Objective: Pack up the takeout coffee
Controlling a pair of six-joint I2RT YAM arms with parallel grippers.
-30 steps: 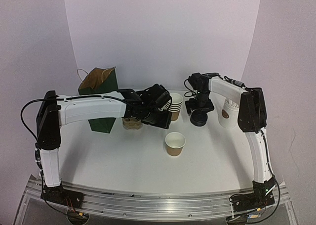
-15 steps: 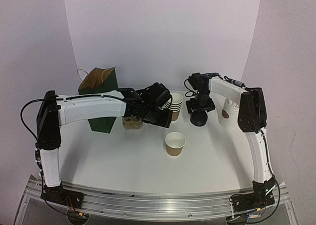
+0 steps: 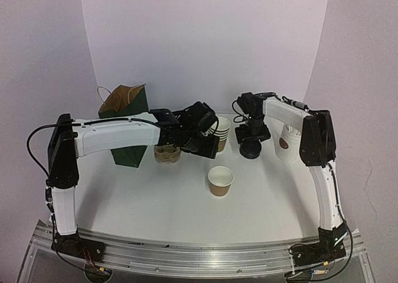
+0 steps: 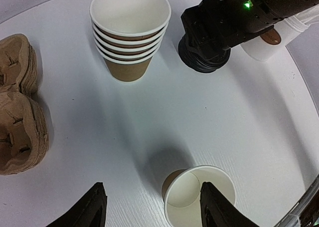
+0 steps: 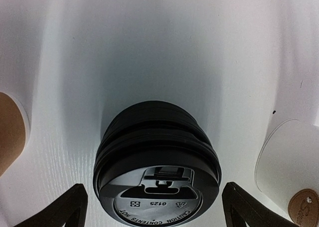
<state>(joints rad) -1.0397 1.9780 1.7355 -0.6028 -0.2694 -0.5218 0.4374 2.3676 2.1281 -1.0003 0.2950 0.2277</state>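
Left wrist: kraft cup [image 4: 199,201], white inside

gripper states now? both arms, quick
Left gripper: open, empty; lone brown kraft paper cup untouched.
Right gripper: open, straddling the stack of black domed plastic lids, not gripping.

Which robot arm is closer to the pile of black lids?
Right. The right fingers hang over the black lids, one on either side. The left fingers are off to the side, by the stack of paper cups.
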